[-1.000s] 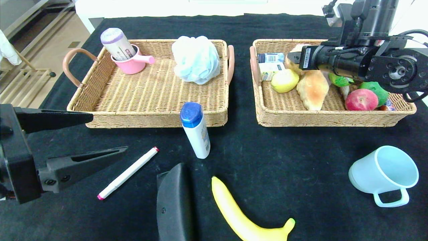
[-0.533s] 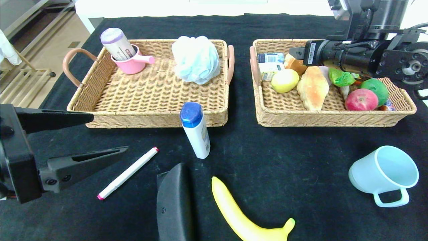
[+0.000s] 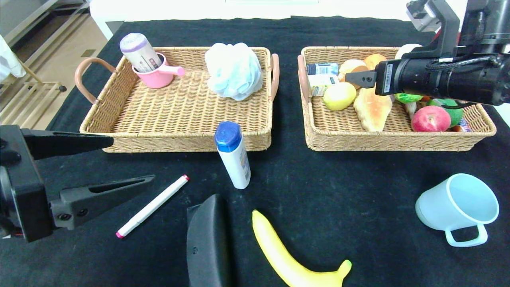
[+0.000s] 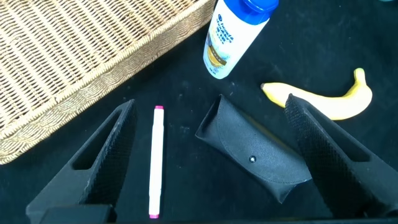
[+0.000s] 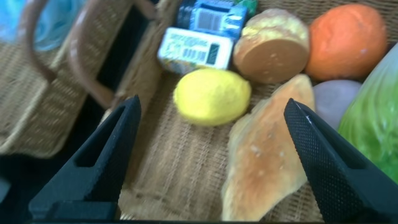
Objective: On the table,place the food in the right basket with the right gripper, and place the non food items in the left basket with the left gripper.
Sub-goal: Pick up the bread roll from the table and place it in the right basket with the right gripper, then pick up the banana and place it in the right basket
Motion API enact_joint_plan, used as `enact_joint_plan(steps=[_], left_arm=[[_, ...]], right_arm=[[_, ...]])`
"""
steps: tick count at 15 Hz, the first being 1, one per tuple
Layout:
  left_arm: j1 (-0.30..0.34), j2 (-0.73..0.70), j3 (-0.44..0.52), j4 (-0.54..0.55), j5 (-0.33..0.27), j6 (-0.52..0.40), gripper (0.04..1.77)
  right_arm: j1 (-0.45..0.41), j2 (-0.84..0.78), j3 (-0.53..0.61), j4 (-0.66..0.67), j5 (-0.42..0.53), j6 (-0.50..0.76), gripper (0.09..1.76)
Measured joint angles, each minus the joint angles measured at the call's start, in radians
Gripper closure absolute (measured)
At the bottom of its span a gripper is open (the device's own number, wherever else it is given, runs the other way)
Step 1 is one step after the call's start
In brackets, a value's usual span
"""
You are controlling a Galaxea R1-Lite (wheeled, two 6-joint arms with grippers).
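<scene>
The right gripper [image 3: 360,77] hangs empty above the right basket [image 3: 394,140], its fingers spread wide in the right wrist view, with the lemon [image 5: 212,96] and bread [image 5: 267,168] directly beneath it. The food still on the table is the banana [image 3: 291,257], well apart from that gripper, toward the robot and to its left.

The left gripper [image 3: 119,163] hovers low over the table, jaws wide. The marker [image 4: 155,160] lies between its fingers in the left wrist view, nearer one of them; the black case [image 4: 258,149] is also inside the gap, the bottle [image 4: 233,34] just beyond it, and the left basket [image 3: 175,137] past that. The cup [image 3: 458,207] is far off to its right.

The step in hand looks like the right arm working at the food in the right basket. To go for the banana, it should lift above the rim before swinging over, then come down across the banana's middle, jaws set across its width. For the marker, the left gripper should centre over it and descend until the tips nearly touch the cloth, since it is thin and could roll aside.
</scene>
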Motion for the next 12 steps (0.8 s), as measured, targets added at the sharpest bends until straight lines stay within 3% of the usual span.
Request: enact_joint_plan(steps=[4,12], left_arm=[[0.000,0.000,0.000,0.000,0.000,0.000,0.09],[0.000,0.000,0.000,0.000,0.000,0.001,0.09]], right_arm=[[0.004,-0.119,0.134,0.006,0.140,0.000,0.16],[0.131,-0.267,0.348,0.015,0.146,-0.037,0.15]])
